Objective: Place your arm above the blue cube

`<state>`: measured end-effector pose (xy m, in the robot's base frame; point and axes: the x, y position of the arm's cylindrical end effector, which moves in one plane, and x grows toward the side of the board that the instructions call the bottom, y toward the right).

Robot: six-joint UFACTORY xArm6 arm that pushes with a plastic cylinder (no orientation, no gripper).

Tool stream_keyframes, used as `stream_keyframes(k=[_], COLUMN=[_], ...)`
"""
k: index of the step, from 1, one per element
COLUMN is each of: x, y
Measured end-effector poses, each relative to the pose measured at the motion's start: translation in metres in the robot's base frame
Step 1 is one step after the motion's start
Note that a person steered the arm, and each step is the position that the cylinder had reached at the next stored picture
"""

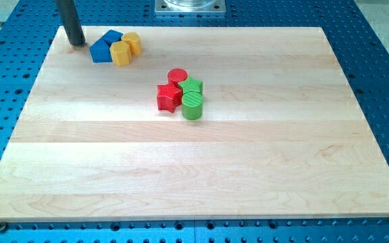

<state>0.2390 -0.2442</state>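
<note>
My tip is at the board's top left corner, just left of a cluster of blue and yellow blocks. A blue cube lies at the cluster's top. A second blue block, wedge-like, sits in front of it, nearest my tip. A yellow hexagonal block and a yellow cylinder lie on the cluster's right side. The rod rises out of the view's top.
Near the board's middle stand a red cylinder, a red star, a green star and a green cylinder, touching one another. The wooden board lies on a blue perforated table. A metal base shows at the top.
</note>
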Motion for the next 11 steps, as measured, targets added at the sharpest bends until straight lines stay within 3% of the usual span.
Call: stream_keyframes(k=[3, 11], x=[-0.015, -0.047], y=[0.048, 0.076])
